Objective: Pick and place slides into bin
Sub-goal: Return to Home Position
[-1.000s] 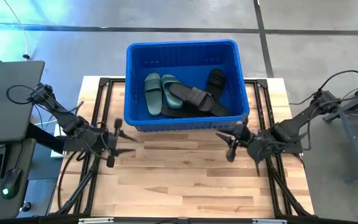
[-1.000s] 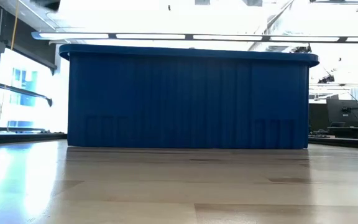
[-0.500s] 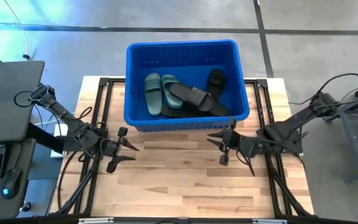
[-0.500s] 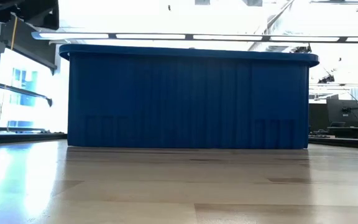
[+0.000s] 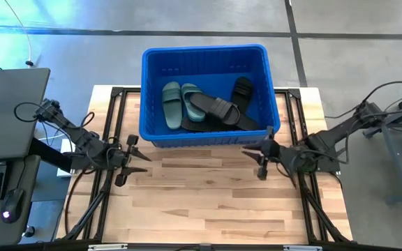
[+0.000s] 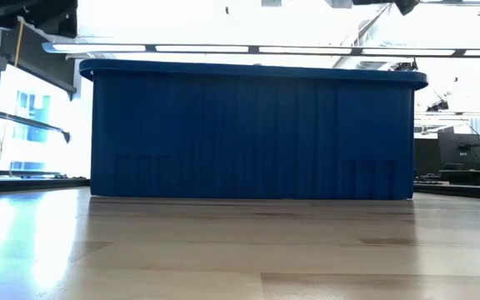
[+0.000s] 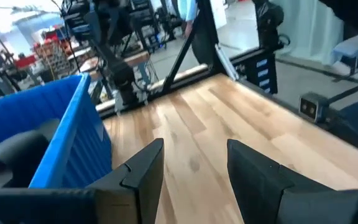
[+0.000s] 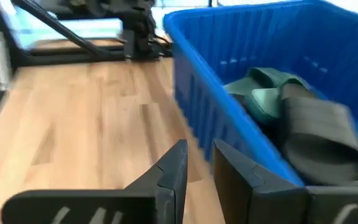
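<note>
Slides (image 5: pixel 208 108) lie inside the bin (image 5: pixel 204 50) at the tabletop's far edge, so sorting looks finished. Left gripper (image 5: pixel 137 157) and right gripper (image 5: pixel 255 159) hover by its front wall, fingers parted, empty. Next, both arms likely stay out by the bin.

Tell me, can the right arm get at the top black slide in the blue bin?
Probably yes. The right gripper hangs open outside the blue bin's near wall, and the black slide lies uppermost, uncovered. Nothing but that wall stands between, so it must pass over the rim.
</note>
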### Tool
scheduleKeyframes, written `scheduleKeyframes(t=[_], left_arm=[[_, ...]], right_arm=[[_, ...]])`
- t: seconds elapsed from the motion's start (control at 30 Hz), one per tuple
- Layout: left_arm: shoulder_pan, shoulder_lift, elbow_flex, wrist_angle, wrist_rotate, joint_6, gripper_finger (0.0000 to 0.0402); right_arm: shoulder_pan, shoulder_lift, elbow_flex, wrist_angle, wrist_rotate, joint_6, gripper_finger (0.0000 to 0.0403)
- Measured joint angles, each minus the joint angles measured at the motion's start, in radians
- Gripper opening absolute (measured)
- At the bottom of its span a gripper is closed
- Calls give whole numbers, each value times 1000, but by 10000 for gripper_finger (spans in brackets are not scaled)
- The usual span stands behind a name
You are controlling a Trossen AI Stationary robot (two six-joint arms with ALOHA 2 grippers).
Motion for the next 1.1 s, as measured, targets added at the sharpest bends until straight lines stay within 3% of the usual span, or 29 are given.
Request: scheduleKeyframes(t=[0.13,0.3,0.47,0.63,0.8,0.93,1.1], left_arm=[[6,-29,0,-23,-5,-2,161],[28,-50,0,22,31,84,161],[156,-66,1,86,262,157,161],[315,-47,-16,90,311,131,161],[447,-23,-84,184,461,56,161],[466,-7,-151,338,547,-9,161],[400,15,-167,371,541,-88,161]], right_arm=[[32,-120,-253,254,-17,-11,63],[5,-296,-458,612,-181,-227,63],[-73,-451,-490,536,-195,-281,62],[-138,-517,-536,432,-251,-181,64],[-161,-517,-654,630,-310,-218,62],[-162,-518,-718,750,-324,-245,64],[-162,-518,-729,770,-336,-250,63]])
